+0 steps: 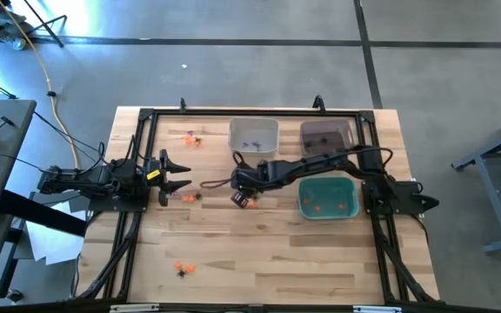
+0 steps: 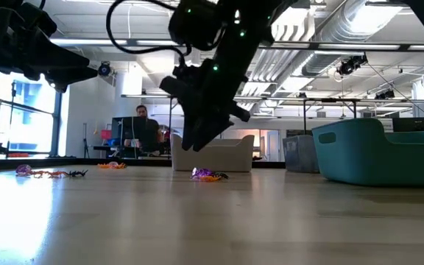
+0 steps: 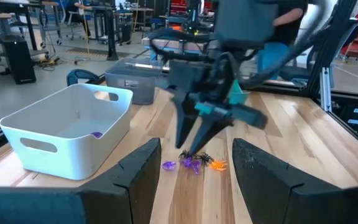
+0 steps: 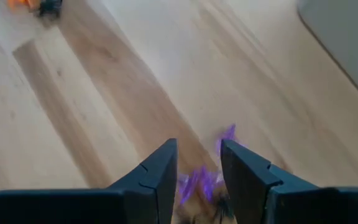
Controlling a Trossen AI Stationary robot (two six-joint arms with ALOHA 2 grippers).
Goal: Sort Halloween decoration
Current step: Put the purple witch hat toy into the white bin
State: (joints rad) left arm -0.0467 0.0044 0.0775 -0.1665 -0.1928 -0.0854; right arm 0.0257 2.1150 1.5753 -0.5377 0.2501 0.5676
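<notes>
Trinkets (image 3: 191,163) lie clustered under right gripper (image 4: 197,169), jaws narrowly apart; closing may catch mixed colours together. Left gripper (image 1: 179,174) waits, jaws wide apart.

I see purple, orange and black trinkets (image 3: 194,163) on the pale striped wood table (image 1: 259,269), a white bin (image 1: 253,136), a teal bin (image 1: 327,198), a dark grey bin (image 1: 326,135), and black arms.

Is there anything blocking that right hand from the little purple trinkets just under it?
Nothing visible. The right hand hangs open directly over the purple trinkets, with black and orange ones right beside them. The white bin stands off to one side.
</notes>
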